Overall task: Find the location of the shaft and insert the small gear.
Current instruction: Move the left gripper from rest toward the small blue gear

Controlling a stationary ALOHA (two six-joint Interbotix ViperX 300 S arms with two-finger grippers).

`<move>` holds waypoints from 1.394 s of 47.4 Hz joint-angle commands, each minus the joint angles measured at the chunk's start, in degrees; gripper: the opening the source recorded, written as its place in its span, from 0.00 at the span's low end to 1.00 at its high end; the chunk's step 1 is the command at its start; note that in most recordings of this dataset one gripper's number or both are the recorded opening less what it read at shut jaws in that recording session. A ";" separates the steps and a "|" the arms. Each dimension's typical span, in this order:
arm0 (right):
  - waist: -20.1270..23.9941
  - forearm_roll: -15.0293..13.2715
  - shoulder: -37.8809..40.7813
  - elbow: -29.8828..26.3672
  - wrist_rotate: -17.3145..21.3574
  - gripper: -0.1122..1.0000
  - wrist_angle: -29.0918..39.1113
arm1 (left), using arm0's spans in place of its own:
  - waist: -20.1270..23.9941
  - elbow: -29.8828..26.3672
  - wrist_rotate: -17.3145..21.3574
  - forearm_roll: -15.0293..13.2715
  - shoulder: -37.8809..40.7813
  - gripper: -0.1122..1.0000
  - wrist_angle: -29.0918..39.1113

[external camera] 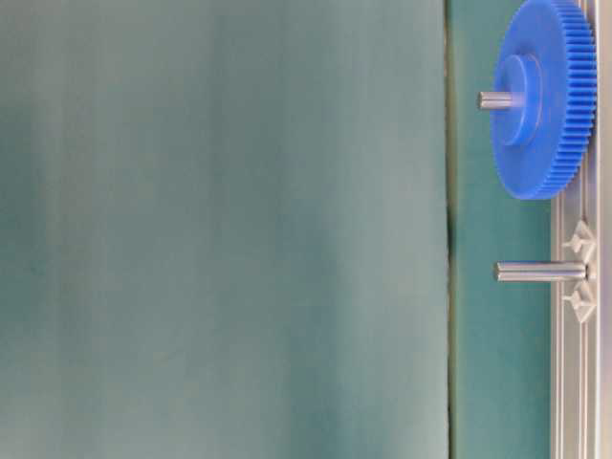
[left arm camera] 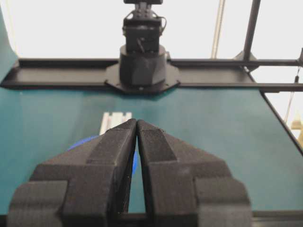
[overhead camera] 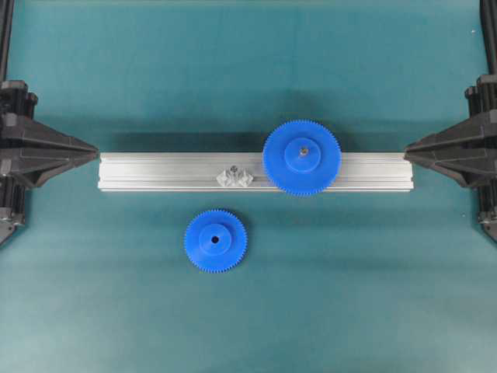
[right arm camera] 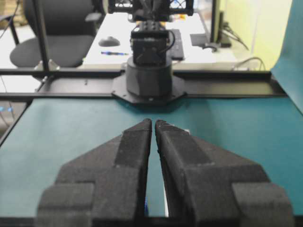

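Nothing of the job is done yet, as I read it. From overhead, the small gear (overhead camera: 216, 240) lies flat on the green surface (overhead camera: 349, 295), hub and centre hole facing up, just in front of the rail (overhead camera: 155, 172) and apart from it. The shaft (overhead camera: 232, 168) stands on its shiny mount (overhead camera: 235, 178) near the rail's middle, bare, its long axis pointing straight up at the camera (so it shows only as a dot). The big gear (overhead camera: 301, 157) sits beside it on the rail. My left hand (overhead camera: 95, 149) and right hand (overhead camera: 407, 148) wait at the rail's two ends, well away from the small gear.

From table level the picture is turned on its side: the shaft (external camera: 540, 271) juts squarely out from the rail (external camera: 574, 382), nothing on it, with the big gear (external camera: 543, 98) on its own pin.

Left wrist view: the left hand (left arm camera: 137, 121) is pressed together, pinching nothing; a sliver of blue shows behind it.

Right wrist view: the right hand (right arm camera: 153, 121) is likewise pressed together and empty.

Still to do: pick up the small gear, keep it level, line its hole over the shaft and lower it on.
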 commanded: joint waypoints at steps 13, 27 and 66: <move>-0.26 1.76 0.62 1.85 2.29 0.22 -0.18 | -0.79 -0.88 -5.62 0.70 2.02 0.11 0.53; -0.44 1.76 0.88 2.55 4.39 0.14 5.45 | -3.60 -6.42 -5.98 0.70 12.04 0.11 6.59; -1.67 1.76 0.97 3.43 5.10 0.14 10.55 | -5.10 -18.19 -5.80 0.70 35.24 0.11 12.13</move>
